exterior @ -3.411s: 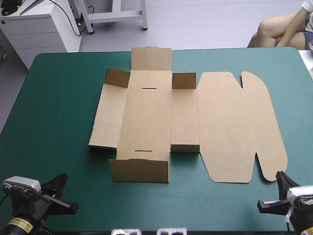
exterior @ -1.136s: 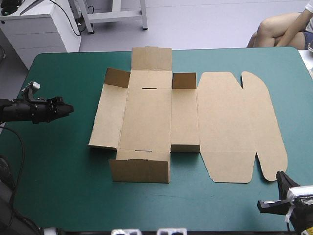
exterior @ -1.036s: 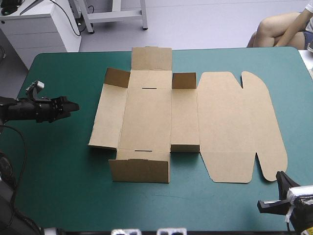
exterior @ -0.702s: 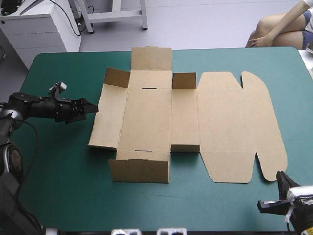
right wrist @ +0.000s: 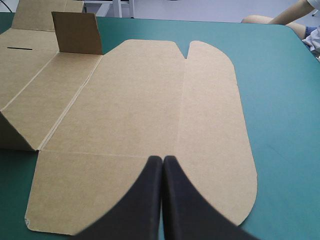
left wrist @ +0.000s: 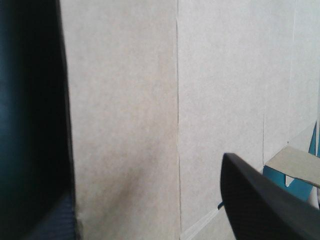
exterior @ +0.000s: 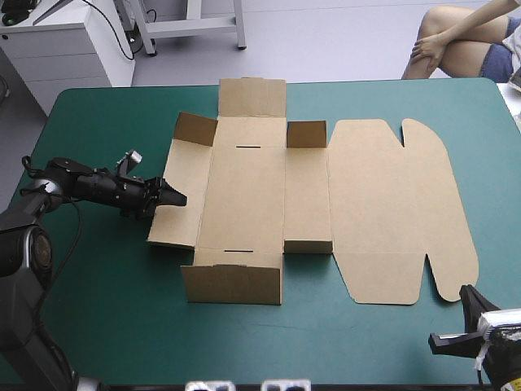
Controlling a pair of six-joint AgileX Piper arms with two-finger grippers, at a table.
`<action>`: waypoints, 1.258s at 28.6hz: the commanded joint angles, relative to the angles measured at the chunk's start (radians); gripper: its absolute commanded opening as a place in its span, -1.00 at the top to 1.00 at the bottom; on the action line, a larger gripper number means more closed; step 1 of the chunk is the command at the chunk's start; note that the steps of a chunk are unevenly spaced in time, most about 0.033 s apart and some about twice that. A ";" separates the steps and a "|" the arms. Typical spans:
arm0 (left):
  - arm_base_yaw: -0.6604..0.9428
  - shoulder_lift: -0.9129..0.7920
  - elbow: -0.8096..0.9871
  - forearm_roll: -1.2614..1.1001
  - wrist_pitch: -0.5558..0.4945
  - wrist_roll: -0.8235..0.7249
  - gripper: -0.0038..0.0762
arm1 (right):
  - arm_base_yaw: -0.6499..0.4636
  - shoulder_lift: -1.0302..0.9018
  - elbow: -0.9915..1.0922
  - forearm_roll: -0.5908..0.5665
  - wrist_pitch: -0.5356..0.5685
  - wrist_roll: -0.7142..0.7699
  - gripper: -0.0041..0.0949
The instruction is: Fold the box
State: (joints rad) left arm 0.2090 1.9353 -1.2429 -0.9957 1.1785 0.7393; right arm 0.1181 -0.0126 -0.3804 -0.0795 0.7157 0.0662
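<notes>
The brown box (exterior: pixel 269 195) lies unfolded in the middle of the teal-green table. Its near flap (exterior: pixel 232 283) and far flap (exterior: pixel 252 98) stand up, as do two small corner tabs, and the rounded lid (exterior: pixel 399 204) lies flat to the right. My left gripper (exterior: pixel 168 197) reaches low from the left and is open at the outer edge of the box's left panel (exterior: pixel 179 195). In the left wrist view that panel (left wrist: pixel 125 110) fills the space between the parted fingers (left wrist: pixel 260 200). My right gripper (exterior: pixel 468 300) is shut near the table's front right corner, its tip (right wrist: pixel 162 161) just short of the lid (right wrist: pixel 150 110).
Bare teal-green cover (exterior: pixel 106 277) runs along the left side and the front edge of the table. A white cabinet (exterior: pixel 57 49) stands beyond the far left corner.
My left arm came down from the front left corner and swept rightward to the box's left panel, its fingers parting on the way. The right gripper and the box have not moved.
</notes>
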 commanded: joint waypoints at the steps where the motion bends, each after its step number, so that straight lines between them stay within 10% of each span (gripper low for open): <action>1: -0.005 -0.046 -0.021 -0.021 0.115 -0.016 -0.18 | -0.005 -0.005 -0.023 -0.015 -0.071 -0.004 0.96; 9: -0.005 -0.046 -0.021 0.037 0.115 -0.076 -0.07 | -0.005 -0.005 -0.023 -0.015 -0.071 -0.004 0.96; 20: -0.046 -0.046 -0.013 0.084 0.115 -0.116 0.92 | -0.005 -0.005 -0.023 -0.015 -0.071 -0.004 0.96; 36: -0.096 -0.167 -0.313 0.376 0.116 -0.144 0.92 | -0.005 -0.005 -0.023 -0.015 -0.071 -0.004 0.96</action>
State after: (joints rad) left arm 0.1357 1.8502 -1.4349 -0.6830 1.2169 0.5939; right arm 0.1181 -0.0126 -0.3804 -0.0795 0.7157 0.0662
